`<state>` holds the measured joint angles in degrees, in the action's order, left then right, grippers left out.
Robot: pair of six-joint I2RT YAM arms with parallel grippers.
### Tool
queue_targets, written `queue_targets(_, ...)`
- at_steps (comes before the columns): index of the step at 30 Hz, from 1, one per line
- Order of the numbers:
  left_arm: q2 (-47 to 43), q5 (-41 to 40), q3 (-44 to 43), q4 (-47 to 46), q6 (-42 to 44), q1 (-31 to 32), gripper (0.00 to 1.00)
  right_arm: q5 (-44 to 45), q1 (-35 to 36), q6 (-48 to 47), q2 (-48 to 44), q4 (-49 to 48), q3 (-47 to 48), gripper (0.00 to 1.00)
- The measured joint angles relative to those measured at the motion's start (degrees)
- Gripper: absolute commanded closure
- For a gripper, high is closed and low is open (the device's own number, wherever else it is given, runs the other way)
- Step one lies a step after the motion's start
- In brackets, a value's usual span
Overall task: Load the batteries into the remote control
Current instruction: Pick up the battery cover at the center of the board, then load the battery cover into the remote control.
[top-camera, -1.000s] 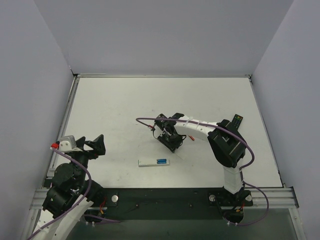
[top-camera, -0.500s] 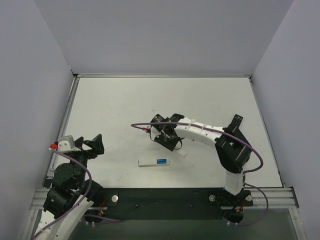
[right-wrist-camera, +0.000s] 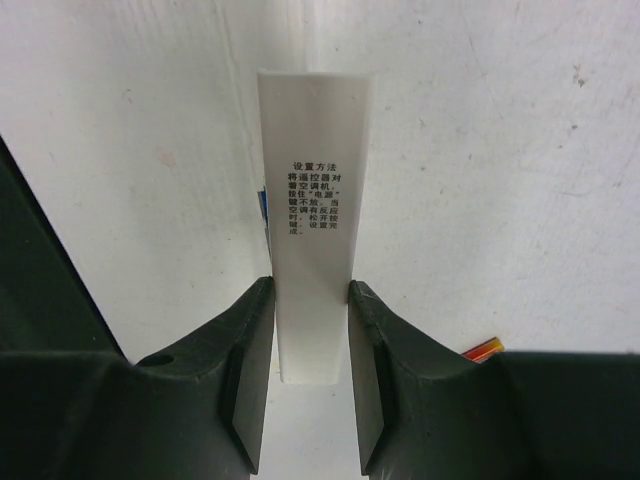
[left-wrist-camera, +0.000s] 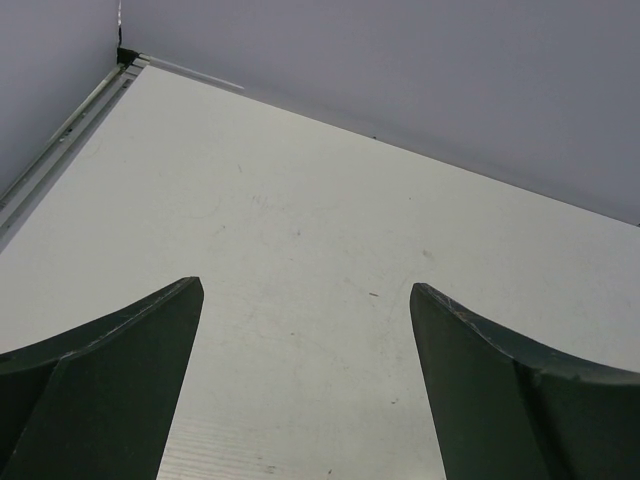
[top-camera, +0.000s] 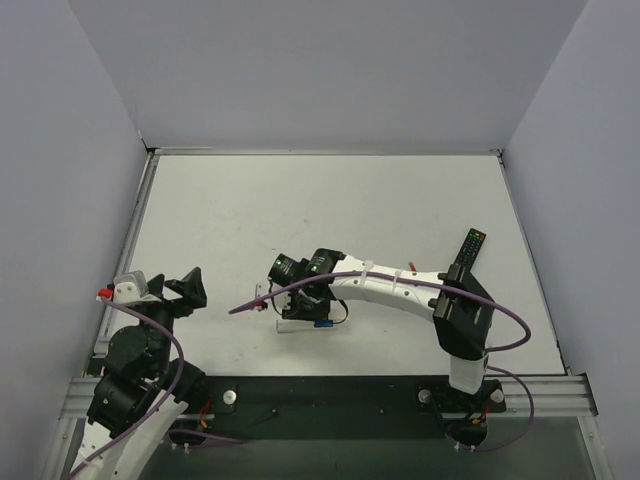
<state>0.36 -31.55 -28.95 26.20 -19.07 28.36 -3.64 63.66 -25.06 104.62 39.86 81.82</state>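
The slim white remote control (top-camera: 292,326) lies flat at the table's near middle. The blue batteries (top-camera: 323,323) sit in a patch near its right end. My right gripper (top-camera: 290,300) hangs just above and behind the remote. In the right wrist view it (right-wrist-camera: 311,290) is shut on a flat white cover strip (right-wrist-camera: 316,200) with printed characters. A sliver of blue (right-wrist-camera: 264,206) shows beside the strip's left edge. My left gripper (top-camera: 194,287) is open and empty at the far left, over bare table (left-wrist-camera: 305,330).
A black remote with coloured buttons (top-camera: 468,249) lies at the right, by the right arm's elbow. The right arm's purple cable (top-camera: 250,305) loops low to the left of the white remote. Grey walls close in the table on three sides.
My right gripper has swung left and toward the near edge, from the middle of the table to over the white remote, carrying the white strip. The left arm has barely moved.
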Motion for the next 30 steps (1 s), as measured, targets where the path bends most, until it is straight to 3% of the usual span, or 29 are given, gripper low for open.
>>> queue_targets(17,0.0,-0.17,0.0,0.28,-0.22,-0.44,0.05,-0.94,2.78,-6.64,9.66,2.43,5.75,0.92)
queue_targets(30,0.0,-0.15,0.0,0.28,-0.22,-0.9,0.05,-1.38,2.78,-6.95,10.69,2.47,6.91,0.91)
